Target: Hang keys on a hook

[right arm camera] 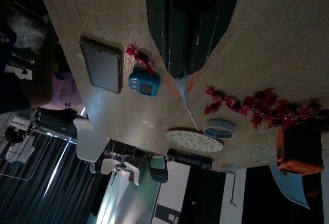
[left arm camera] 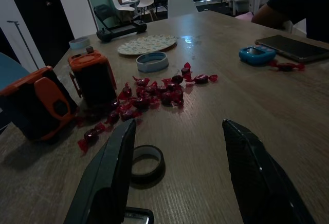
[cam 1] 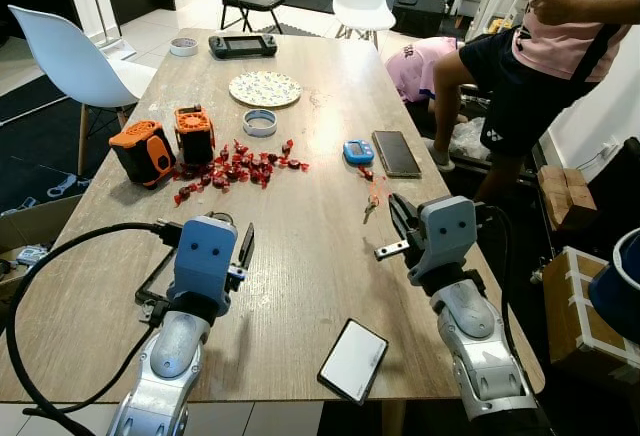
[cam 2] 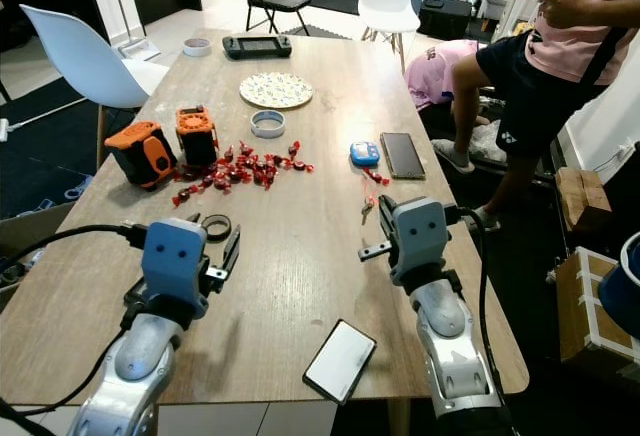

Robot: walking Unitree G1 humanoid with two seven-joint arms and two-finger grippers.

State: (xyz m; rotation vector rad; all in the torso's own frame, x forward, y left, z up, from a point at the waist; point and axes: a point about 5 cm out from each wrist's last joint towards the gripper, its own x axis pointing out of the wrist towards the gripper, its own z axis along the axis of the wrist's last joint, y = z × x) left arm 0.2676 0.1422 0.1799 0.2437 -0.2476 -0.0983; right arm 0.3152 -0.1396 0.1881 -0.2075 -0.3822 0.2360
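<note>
The keys [cam 1: 371, 201], on an orange ring, lie on the wooden table [cam 1: 300, 256] right of centre, below a dark phone. My right gripper [cam 1: 397, 210] hovers just right of them with its fingers pressed together. In the right wrist view the orange ring [right arm camera: 189, 84] and a key blade [right arm camera: 186, 106] sit just past the fingertips [right arm camera: 177, 72]; whether they touch is unclear. My left gripper [left arm camera: 177, 124] hangs open low over the table's near left part, with a black ring [left arm camera: 146, 161] between its fingers.
Red candies [cam 1: 235, 168], two orange-and-black boxes [cam 1: 143, 151], a tape roll [cam 1: 260, 122], a plate [cam 1: 265, 88], a blue device [cam 1: 358, 151] and a phone [cam 1: 396, 153] lie mid-table. Another phone [cam 1: 353, 360] overhangs the near edge. A person [cam 1: 560, 36] stands at the right.
</note>
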